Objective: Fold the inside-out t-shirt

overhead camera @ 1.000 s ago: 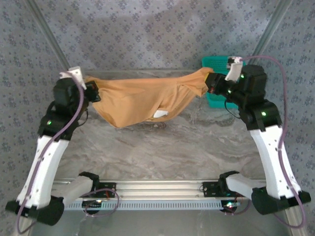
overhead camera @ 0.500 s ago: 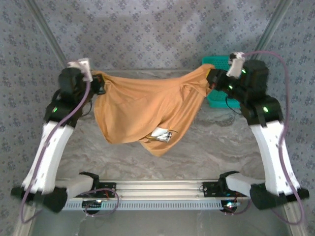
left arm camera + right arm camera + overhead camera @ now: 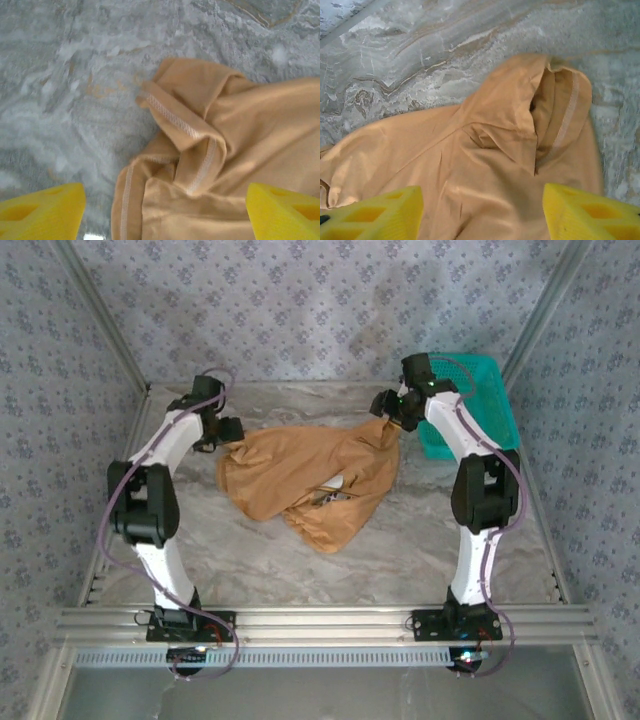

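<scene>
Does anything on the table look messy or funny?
Yes. The orange-tan t-shirt lies crumpled in a heap on the marble table instead of spread flat. Its stitched seams face outward, so it is inside out, and a white tag pokes out from the folds.

Your marble worktop (image 3: 420, 550) carries two things.
The inside-out t-shirt (image 3: 290, 465) lies crumpled in the middle; a teal basket (image 3: 497, 405) sits in the far right corner.

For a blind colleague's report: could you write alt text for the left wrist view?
A rumpled orange-tan t-shirt, pale seam stitching showing, lies on a grey marbled table. The open left hand shows yellow fingertips wide apart at the bottom corners, holding nothing.
</scene>
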`<state>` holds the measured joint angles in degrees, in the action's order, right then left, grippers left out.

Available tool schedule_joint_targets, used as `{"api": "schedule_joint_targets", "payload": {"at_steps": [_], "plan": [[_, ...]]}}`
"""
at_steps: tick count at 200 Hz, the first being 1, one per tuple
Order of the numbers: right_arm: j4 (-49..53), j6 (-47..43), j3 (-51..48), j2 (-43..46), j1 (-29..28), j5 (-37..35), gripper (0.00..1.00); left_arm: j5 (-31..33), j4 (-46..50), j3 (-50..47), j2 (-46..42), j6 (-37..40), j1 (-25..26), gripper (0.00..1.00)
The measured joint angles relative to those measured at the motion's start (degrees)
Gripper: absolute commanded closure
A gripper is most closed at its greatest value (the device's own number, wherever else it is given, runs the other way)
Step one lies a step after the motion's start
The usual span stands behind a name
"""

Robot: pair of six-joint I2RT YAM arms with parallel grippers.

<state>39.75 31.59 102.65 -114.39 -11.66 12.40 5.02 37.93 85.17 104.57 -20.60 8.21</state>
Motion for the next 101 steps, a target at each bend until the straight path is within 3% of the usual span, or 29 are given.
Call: {"api": "schedule_joint_targets", "payload": {"at_steps": [47,101], "plan": [[-4.20,0.55,-24.81,17.44,-4.42,1.53,0.33,-5.92,-5.49,-28.41,-25.35,-6.67,5.16,0.26],[-7.19,3.48,-46.07,26.77,-10.12,3.41,0.36,-12.83,-14.29,-46.25,-29.40,-14.10,10.64,0.22]]}}
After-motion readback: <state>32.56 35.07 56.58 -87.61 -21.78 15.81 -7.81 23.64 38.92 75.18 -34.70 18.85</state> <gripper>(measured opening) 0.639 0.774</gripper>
